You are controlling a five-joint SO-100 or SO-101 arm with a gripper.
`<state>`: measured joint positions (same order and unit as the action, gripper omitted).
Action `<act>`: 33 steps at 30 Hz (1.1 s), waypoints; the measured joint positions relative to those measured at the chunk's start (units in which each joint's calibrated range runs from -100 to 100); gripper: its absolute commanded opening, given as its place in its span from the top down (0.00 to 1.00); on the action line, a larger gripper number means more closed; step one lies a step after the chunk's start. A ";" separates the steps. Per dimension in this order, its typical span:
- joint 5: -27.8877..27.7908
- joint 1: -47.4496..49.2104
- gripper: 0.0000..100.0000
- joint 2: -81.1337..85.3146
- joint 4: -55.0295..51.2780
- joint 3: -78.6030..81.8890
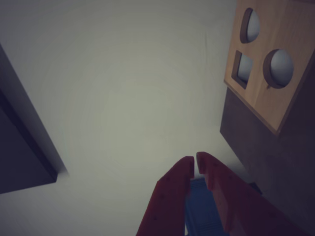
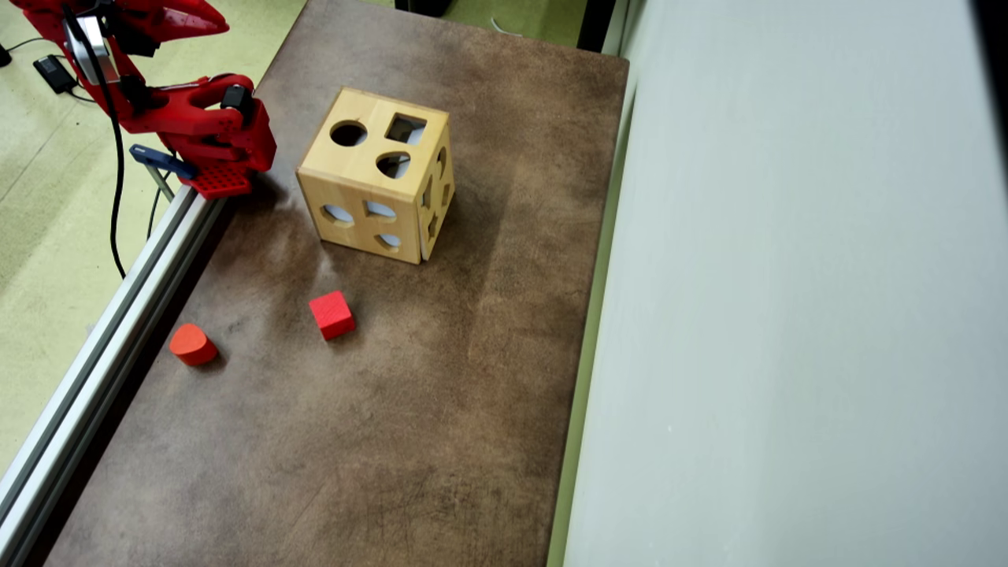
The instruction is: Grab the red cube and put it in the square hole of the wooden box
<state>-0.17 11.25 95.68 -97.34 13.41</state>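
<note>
The red cube [image 2: 331,315] lies on the brown table in the overhead view, below the wooden box [image 2: 378,173] and apart from it. It is out of the wrist view. The box stands upright, its top face carrying the square hole [image 2: 405,128] beside a round and a teardrop cutout. In the wrist view the box [image 1: 275,93] fills the upper right, with the square hole [image 1: 243,69] facing the camera. My red gripper [image 1: 196,160] is shut with nothing between its fingers. In the overhead view the gripper [image 2: 216,20] is raised at the top left, far from the cube.
An orange-red block with a rounded top [image 2: 193,344] sits near the table's left edge. An aluminium rail [image 2: 118,315] runs along that edge, with my arm's base [image 2: 220,150] clamped to it. A pale panel [image 2: 787,315] borders the table on the right.
</note>
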 measured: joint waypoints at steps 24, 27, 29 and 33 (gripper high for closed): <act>0.10 0.07 0.98 0.00 0.00 0.00; 0.20 -0.07 0.98 0.00 0.00 0.00; 0.20 -0.14 0.98 0.00 0.00 0.00; 0.20 -0.93 0.98 -5.59 0.00 -0.09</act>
<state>0.02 10.31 90.08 -97.34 13.32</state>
